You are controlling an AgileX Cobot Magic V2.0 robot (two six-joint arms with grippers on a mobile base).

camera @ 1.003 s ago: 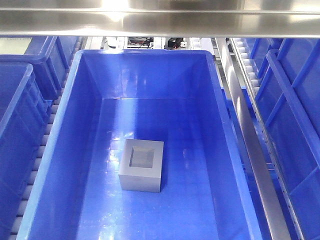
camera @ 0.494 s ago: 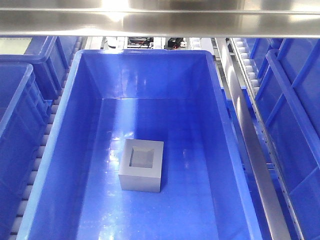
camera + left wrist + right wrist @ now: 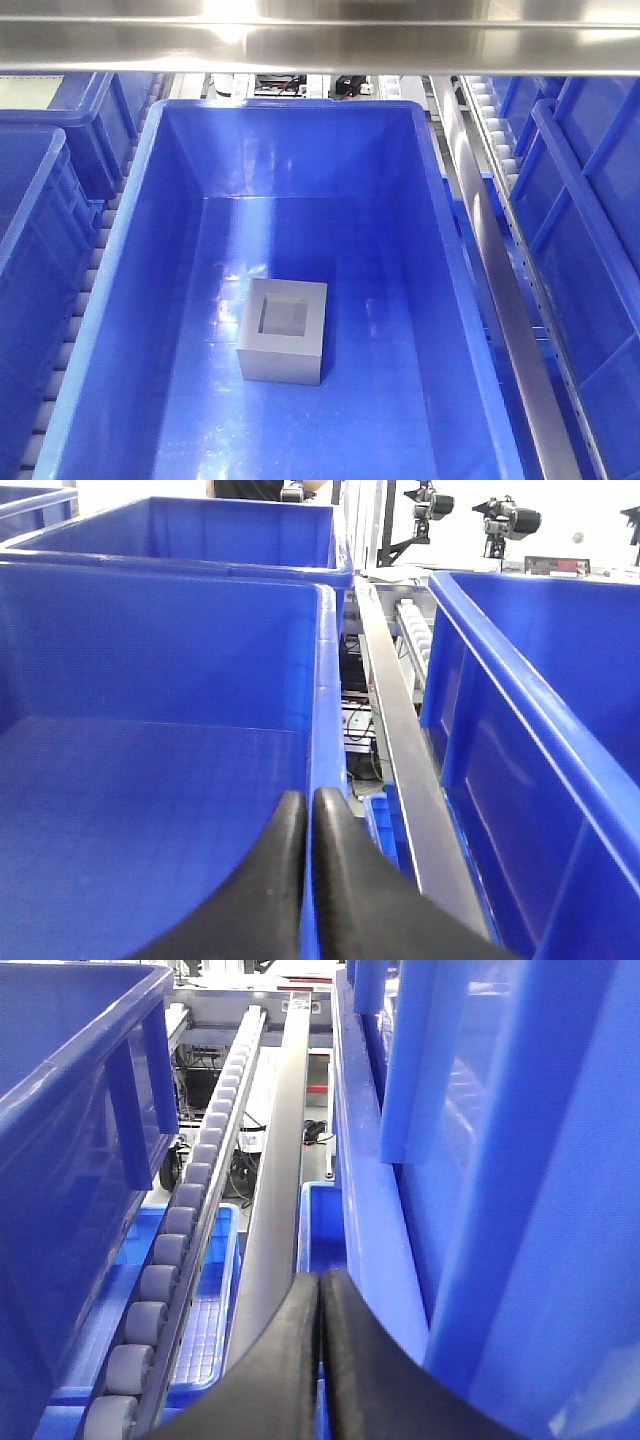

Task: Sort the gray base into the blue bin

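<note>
1. I read the matte gray cube-shaped base with a square recess (image 3: 284,331) as resting flat on the floor of the large deep bright-blue plastic bin (image 3: 160,240), recess facing up, a little left of centre and toward the near end. It touches none of the walls.
2. Judgement: the sort looks complete as things lie; the base is in the bin and nothing holds it.
3. Relation that matters: neither arm shows in the front view, so neither stands over the base. Neither wrist camera sees the base, so I cannot fix its bearing from either set of fingers, nor say which arm is nearer.
4. The block is near-cubic, so no useful long axis; its front face is turned slightly off square to the bin walls.
5. Left gripper (image 3: 308,825): black fingers pressed together, tips meeting with no gap, nothing between them. They sit just above a blue crate rim; contact with it I cannot tell.
6. Right gripper (image 3: 320,1305): fingers likewise clenched on nothing, pointing along a steel rail (image 3: 280,1160) beside the gray roller track (image 3: 190,1200).
7. Next move, if any, is retract or idle; no regrasp called for.
</note>
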